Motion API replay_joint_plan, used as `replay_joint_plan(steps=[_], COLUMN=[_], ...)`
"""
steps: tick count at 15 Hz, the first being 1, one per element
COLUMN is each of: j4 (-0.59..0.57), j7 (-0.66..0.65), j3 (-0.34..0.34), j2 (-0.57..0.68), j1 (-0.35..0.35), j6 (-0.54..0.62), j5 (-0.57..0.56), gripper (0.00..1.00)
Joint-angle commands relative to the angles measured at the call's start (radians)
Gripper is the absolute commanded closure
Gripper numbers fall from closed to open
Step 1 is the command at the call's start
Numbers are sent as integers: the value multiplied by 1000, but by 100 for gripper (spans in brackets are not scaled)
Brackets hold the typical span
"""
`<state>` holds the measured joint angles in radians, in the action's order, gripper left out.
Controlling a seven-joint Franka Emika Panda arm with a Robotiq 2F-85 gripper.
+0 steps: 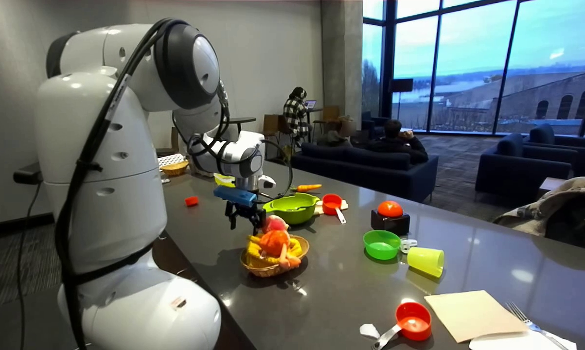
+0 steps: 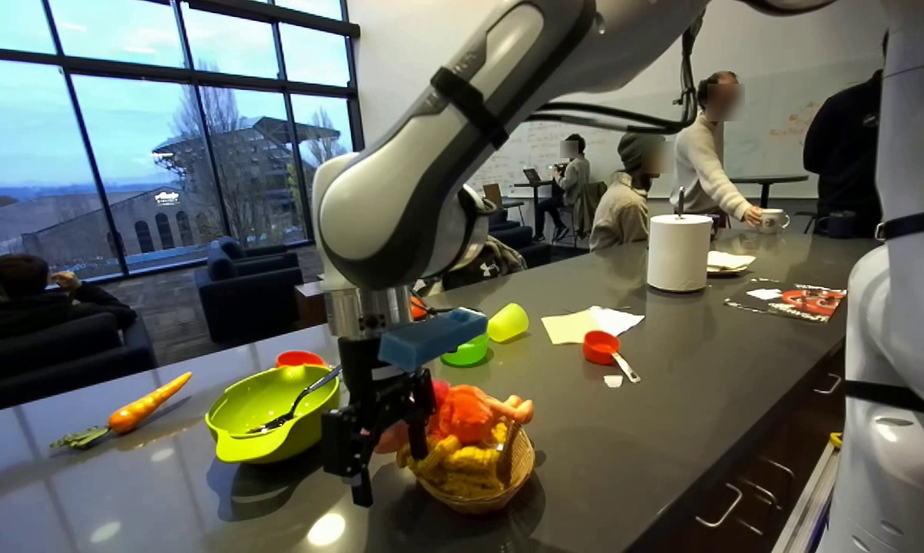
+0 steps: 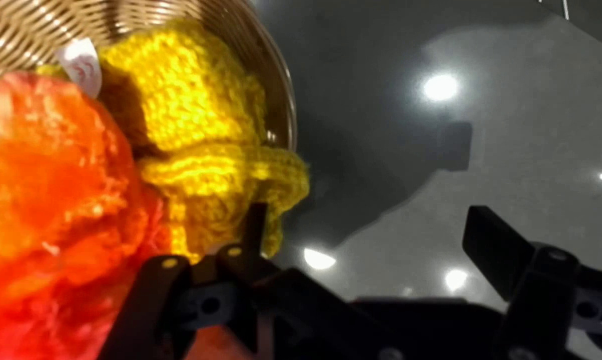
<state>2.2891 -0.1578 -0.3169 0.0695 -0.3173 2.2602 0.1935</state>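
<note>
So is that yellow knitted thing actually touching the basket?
Touching: the wrist view shows the yellow knitted thing lying inside the wicker basket, with part of it reaching out over the rim.

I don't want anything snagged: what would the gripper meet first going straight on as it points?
Probably the yellow knitted item in the basket, under one finger of the gripper; the other faces countertop. Depth is unclear.
</note>
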Motion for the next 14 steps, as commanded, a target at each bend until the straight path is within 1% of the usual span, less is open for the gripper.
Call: replay_joint_plan(steps=[1, 3, 5, 7, 9, 11, 14], j4=[73, 75, 65, 70, 57, 44, 38], j7=[-10, -12, -35, -72, -99, -101, -83], j3=[4, 4, 3, 2, -2, -6, -6], j2=[-48, -55, -68, -113, -152, -189, -235], j1=[1, 0, -4, -6, -5, -3, 1], j6=[29, 9, -33, -102, -218, -331, -402], j5=[-13, -28, -70, -118, -156, -160, -147], gripper=[0, 0, 0, 0, 0, 0, 0])
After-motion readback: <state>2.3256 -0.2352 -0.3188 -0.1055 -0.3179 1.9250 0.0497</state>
